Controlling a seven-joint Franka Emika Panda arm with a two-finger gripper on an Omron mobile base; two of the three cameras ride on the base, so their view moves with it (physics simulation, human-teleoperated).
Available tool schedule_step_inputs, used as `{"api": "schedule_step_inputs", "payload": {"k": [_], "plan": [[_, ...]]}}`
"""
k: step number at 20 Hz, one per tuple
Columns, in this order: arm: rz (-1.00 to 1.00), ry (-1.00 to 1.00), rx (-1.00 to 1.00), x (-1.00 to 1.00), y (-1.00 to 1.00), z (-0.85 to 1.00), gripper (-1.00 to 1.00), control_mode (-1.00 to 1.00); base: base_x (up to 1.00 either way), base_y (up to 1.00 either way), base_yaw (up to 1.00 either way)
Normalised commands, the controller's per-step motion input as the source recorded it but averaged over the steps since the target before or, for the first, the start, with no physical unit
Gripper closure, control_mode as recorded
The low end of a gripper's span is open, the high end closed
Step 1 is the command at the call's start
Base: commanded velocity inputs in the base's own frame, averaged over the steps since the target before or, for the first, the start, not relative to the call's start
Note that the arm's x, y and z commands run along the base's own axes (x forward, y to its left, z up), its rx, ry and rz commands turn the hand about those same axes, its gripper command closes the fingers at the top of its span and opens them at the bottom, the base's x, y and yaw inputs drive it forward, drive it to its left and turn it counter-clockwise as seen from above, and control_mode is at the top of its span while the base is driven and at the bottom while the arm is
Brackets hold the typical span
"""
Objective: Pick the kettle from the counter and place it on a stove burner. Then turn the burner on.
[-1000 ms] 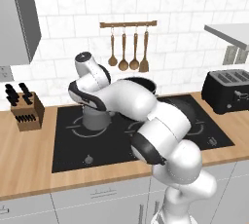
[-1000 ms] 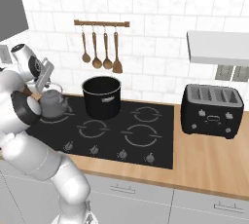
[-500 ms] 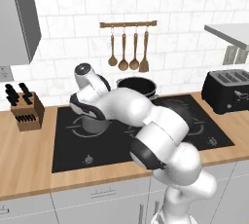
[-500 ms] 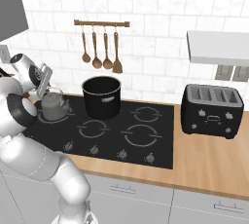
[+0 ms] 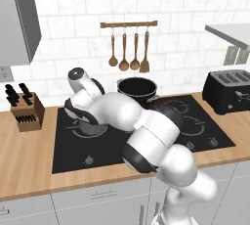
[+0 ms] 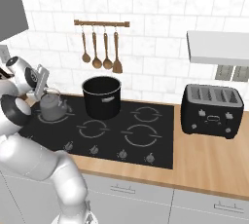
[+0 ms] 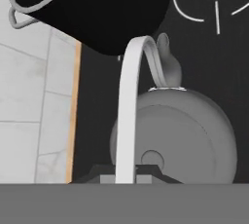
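Observation:
The dull-grey kettle stands low over the back left ring of the black cooktop, just left of the black stockpot. My gripper is shut on the top of its arched wire handle. In the hand view the kettle's body and spout lie right below my gripper. In the left base view my arm covers most of the kettle. The widest stove burner lies bare at the front right of the stockpot. The tan counter surrounds the cooktop.
A row of knobs runs along the cooktop's front edge. A black toaster stands on the counter to the right and a knife block to the left. Wooden utensils hang on the tiled wall behind.
My gripper has come down with the kettle, from a little above the cooktop to the glass at the back left ring. The stockpot has not moved.

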Motion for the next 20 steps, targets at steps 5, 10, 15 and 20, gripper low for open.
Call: {"api": "schedule_step_inputs", "payload": {"k": [5,10,15,20], "plan": [[-0.26,0.0,0.0,0.0,0.68,0.0,1.0,-1.0,0.0,0.0,0.0],[-0.29,0.0,0.09,0.07,0.5,0.0,1.0,-1.0,0.0,0.0,0.0],[-0.22,0.0,0.09,0.41,0.07,-0.12,1.0,-1.0,0.0,0.0,0.0],[-0.09,-0.02,0.0,0.41,0.0,-0.43,-1.0,-1.0,0.0,0.0,0.0]]}}
